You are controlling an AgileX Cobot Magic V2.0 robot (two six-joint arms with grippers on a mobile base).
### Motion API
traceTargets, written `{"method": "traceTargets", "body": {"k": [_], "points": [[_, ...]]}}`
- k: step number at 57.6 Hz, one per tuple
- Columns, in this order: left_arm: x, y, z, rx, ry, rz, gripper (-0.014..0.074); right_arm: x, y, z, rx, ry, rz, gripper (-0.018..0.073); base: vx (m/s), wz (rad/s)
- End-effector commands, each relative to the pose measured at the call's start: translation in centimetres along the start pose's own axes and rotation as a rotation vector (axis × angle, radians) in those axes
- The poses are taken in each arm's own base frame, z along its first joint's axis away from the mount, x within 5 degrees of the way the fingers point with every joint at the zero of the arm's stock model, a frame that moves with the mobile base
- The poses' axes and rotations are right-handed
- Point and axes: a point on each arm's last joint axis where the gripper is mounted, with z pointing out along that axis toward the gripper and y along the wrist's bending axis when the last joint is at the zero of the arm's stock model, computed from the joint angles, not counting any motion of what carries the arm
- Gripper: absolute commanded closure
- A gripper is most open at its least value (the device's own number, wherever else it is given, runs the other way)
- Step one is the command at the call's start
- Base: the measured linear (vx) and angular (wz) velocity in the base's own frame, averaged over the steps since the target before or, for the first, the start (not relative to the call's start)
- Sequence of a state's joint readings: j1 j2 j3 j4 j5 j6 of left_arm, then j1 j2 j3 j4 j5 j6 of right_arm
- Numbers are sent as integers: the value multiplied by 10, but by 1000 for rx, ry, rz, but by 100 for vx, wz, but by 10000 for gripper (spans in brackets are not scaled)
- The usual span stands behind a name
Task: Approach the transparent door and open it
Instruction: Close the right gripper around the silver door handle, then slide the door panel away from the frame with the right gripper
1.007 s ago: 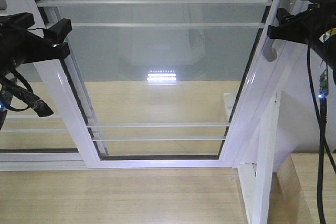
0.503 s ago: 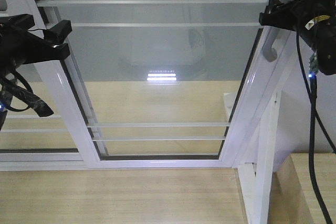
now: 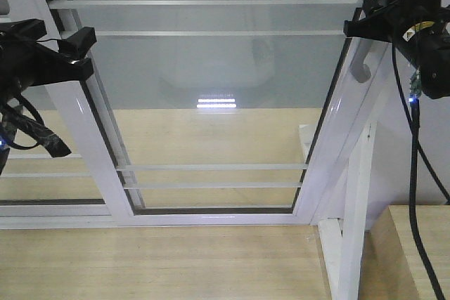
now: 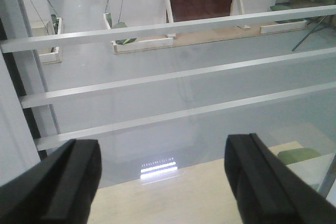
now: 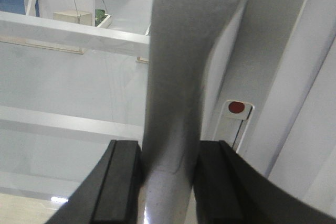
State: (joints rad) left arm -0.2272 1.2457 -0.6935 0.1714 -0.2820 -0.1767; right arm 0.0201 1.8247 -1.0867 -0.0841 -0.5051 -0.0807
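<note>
— Has the right pincer [image 5: 167, 179] slid left since a second ago?
— Yes. On the transparent door [image 3: 211, 82], which fills the middle, its fingers [image 5: 119, 182] now pinch the curved pull handle [image 5: 176, 66] on the right stile [image 3: 344, 117].
— And the left pincer [image 4: 163, 182]?
— Spread wide near the left stile [image 3: 77, 117], facing the glass and its horizontal bars [image 3: 211, 33]

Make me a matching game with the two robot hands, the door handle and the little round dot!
Things:
1 left gripper
2 right gripper
3 pull handle
4 round dot

States:
A red
B grey-white
C open, holding nothing
D shut on the handle

Pairs: 1-C, 2-D, 3-B, 4-A
</note>
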Motion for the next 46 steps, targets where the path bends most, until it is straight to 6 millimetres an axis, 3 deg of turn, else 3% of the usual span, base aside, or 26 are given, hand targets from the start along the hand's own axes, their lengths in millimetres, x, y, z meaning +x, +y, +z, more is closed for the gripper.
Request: {"method": "traceTargets", "body": {"k": [1,10,46], "points": [[-25,-2,-4,18,-143,-11,9,-39,0,-7,-18,-180,-41,498,0,0],[-25,-3,-4,19,-147,-11,9,-41,10,-7,-46,-186,-32,492,0,0],[-25,-3,-4,19,-147,-11,9,-51,81,-14,-230,-229,-72,466,0,0]]}}
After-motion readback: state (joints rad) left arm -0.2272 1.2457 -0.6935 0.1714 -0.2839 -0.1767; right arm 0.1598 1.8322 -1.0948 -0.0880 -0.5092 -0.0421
